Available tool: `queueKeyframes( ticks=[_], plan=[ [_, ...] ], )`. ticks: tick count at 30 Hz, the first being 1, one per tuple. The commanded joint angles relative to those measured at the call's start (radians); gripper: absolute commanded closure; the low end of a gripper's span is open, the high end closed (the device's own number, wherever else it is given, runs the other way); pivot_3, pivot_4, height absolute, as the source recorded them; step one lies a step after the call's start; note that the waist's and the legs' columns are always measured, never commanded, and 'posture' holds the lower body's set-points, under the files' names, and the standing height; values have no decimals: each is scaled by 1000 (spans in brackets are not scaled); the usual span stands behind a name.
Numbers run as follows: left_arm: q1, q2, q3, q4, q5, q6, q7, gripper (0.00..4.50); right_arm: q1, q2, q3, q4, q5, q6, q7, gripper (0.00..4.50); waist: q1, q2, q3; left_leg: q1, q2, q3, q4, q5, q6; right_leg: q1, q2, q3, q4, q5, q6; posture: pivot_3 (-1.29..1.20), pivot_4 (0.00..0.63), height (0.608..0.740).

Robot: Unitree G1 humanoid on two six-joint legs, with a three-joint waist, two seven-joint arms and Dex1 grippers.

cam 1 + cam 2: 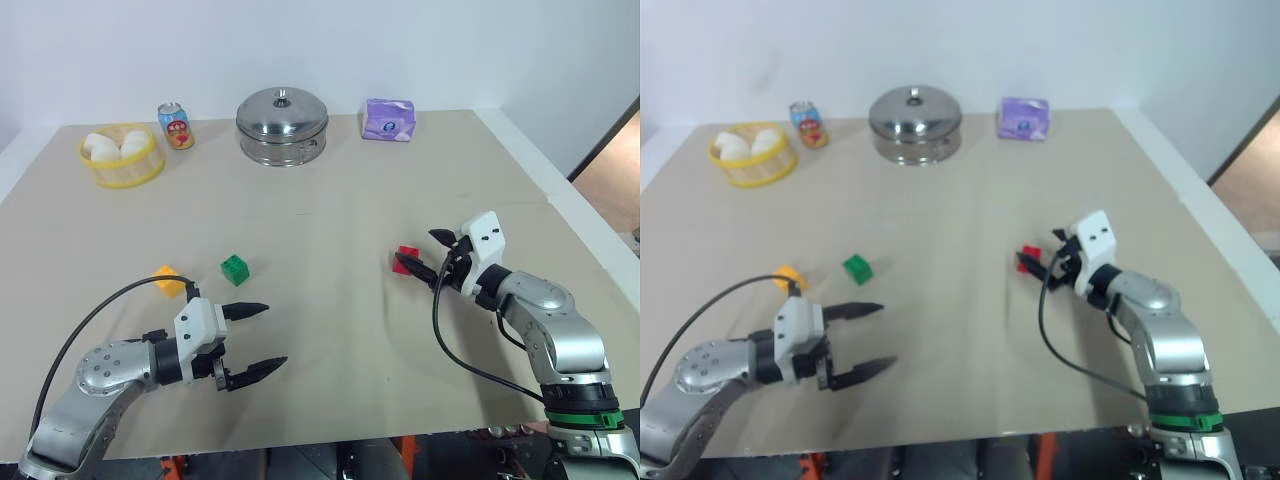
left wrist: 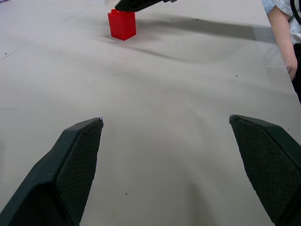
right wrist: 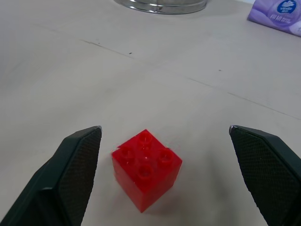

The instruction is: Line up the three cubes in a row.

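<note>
Red cube (image 3: 146,168) sits studs-up on the beige tabletop (image 1: 330,210), between the wide-apart fingers of the right claw (image 1: 423,253), untouched. Green cube (image 1: 235,268) and yellow-orange cube (image 1: 168,280) lie well to its left, near each other, just beyond the left claw (image 1: 258,339), whose fingers also stand apart, holding nothing. Along the far edge, by a white wall, stand a basket (image 1: 122,157), a can (image 1: 175,125), a steel pot (image 1: 282,127) and a purple tissue pack (image 1: 389,119). A person's hand (image 2: 288,61) hangs by the tabletop's edge.

We see bare table (image 1: 330,220) between the green cube (image 1: 235,268) and the red cube (image 1: 406,258); pot (image 1: 281,126) stands far back.
</note>
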Motion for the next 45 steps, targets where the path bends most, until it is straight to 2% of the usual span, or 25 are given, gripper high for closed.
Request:
queueKeyframes(
  ticks=[1,8,16,22,35,40,42,43,45],
  plan=[
    [3,12,12,-38,-24,6,-3,49,-7,-22,11,20,-20,-49,41,4,0,0,0,0,1,0,0,0,0,0,1,0,0,0,-1,0,150,740],
    [-6,18,18,-44,-31,16,0,49,-40,-22,37,120,-60,-104,86,4,0,0,0,2,7,0,0,0,0,0,9,1,0,1,-7,0,150,740],
    [17,16,16,-69,-29,26,17,49,-84,-2,57,170,-72,-125,103,4,-1,0,0,3,8,1,-1,0,0,-1,10,2,0,2,-7,0,150,740],
    [13,16,14,-77,-29,36,30,49,-116,24,83,170,-91,-100,91,4,-1,0,0,3,8,2,-1,0,0,-1,10,3,0,2,-7,0,150,740],
    [22,9,11,-104,-29,53,67,49,-84,29,101,133,-116,-38,68,4,-1,0,0,3,8,2,-1,0,0,-1,10,3,0,2,-7,0,150,740],
    [13,8,10,-100,-29,57,74,0,-84,33,97,126,-114,-28,58,1451,-1,0,0,3,8,2,-1,0,0,-1,10,3,0,2,-7,0,150,740],
    [12,8,10,-100,-29,58,74,0,-82,33,96,122,-118,-31,51,2295,-1,0,0,3,8,2,-1,0,0,-1,10,3,0,2,-7,0,150,740],
    [12,8,9,-100,-29,58,74,0,-81,32,96,120,-120,-33,49,2554,-1,0,0,3,8,2,-1,0,0,-1,10,3,0,2,-7,0,150,740],
    [12,9,7,-103,-30,59,74,0,-80,29,99,116,-127,-43,48,2554,-1,0,0,3,8,2,-1,0,0,-1,10,3,0,2,-7,0,150,740]
  ],
)
